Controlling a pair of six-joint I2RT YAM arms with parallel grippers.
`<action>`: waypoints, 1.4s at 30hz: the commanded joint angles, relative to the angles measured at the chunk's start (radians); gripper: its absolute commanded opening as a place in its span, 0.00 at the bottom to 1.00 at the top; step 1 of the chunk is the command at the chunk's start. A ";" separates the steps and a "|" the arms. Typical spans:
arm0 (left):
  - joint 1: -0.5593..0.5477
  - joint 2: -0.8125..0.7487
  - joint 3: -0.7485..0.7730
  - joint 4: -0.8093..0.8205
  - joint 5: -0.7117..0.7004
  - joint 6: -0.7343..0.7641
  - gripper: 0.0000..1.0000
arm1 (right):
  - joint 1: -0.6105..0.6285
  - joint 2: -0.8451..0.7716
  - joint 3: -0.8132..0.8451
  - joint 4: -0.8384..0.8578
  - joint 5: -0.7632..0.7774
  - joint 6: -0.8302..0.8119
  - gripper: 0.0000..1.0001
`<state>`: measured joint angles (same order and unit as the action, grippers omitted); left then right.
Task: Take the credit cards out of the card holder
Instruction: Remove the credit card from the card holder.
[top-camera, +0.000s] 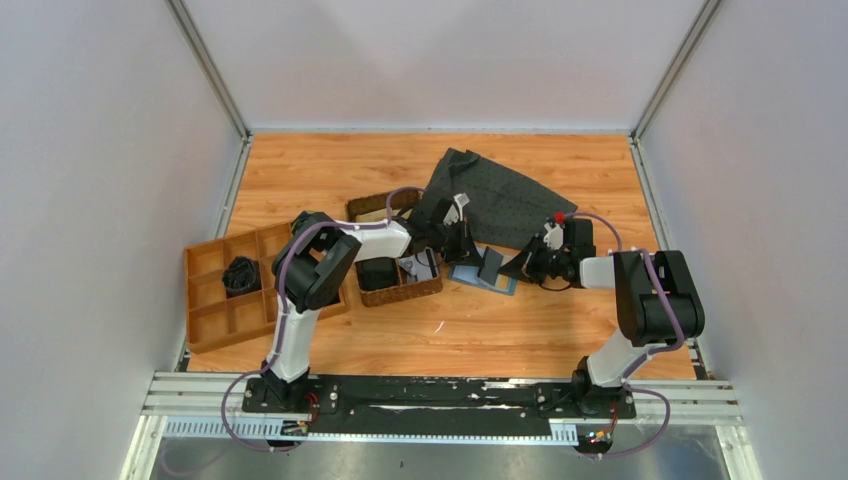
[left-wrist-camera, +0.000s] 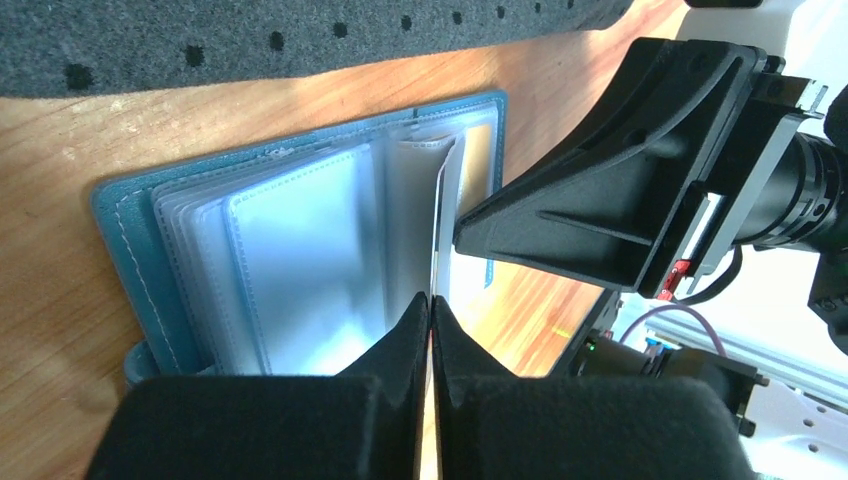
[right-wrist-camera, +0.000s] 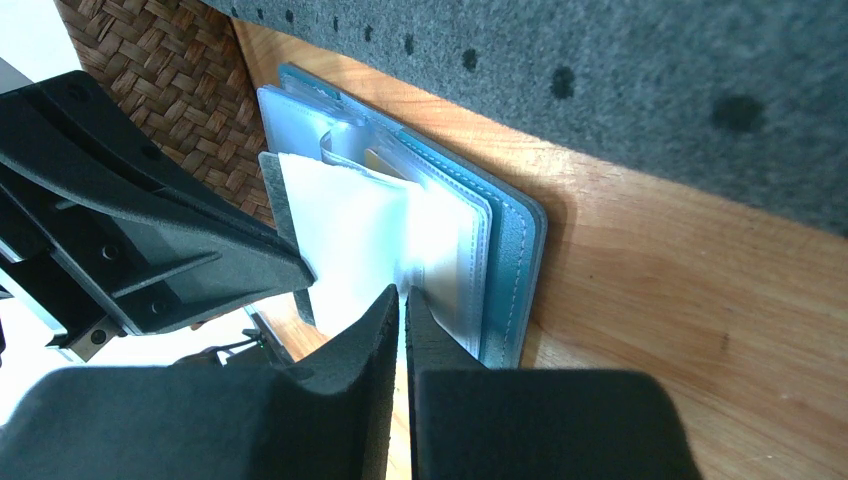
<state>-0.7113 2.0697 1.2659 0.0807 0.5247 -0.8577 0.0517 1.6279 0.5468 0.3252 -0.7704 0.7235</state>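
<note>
The blue-teal card holder (top-camera: 470, 276) lies open on the wood, its clear sleeves fanned out (left-wrist-camera: 300, 260). A thin dark grey credit card (right-wrist-camera: 345, 225) stands up out of it, seen edge-on in the left wrist view (left-wrist-camera: 443, 210). My left gripper (left-wrist-camera: 431, 300) is shut on that card's edge and comes in from the basket side (top-camera: 474, 255). My right gripper (right-wrist-camera: 403, 293) is shut on a clear sleeve of the holder (right-wrist-camera: 515, 260), reaching in from the right (top-camera: 517, 268). The two grippers face each other over the holder.
A grey dotted cloth (top-camera: 500, 195) lies just behind the holder. A brown woven basket (top-camera: 432, 291) with dark items stands to its left. Further left a divided wooden tray (top-camera: 190, 305) holds a black object (top-camera: 240, 275). White walls enclose the table.
</note>
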 joint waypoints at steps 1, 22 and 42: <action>-0.004 0.022 0.006 0.012 0.024 0.006 0.00 | 0.014 0.030 -0.016 -0.048 0.049 -0.014 0.09; 0.070 -0.101 -0.071 0.010 0.021 0.051 0.00 | 0.011 0.017 -0.030 -0.059 0.059 -0.019 0.09; 0.037 -0.349 0.117 -0.564 -0.324 0.278 0.00 | -0.011 -0.342 0.116 -0.502 0.255 -0.178 0.42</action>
<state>-0.6571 1.8126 1.2743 -0.1455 0.4274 -0.7330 0.0494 1.3369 0.6209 -0.0223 -0.6071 0.6109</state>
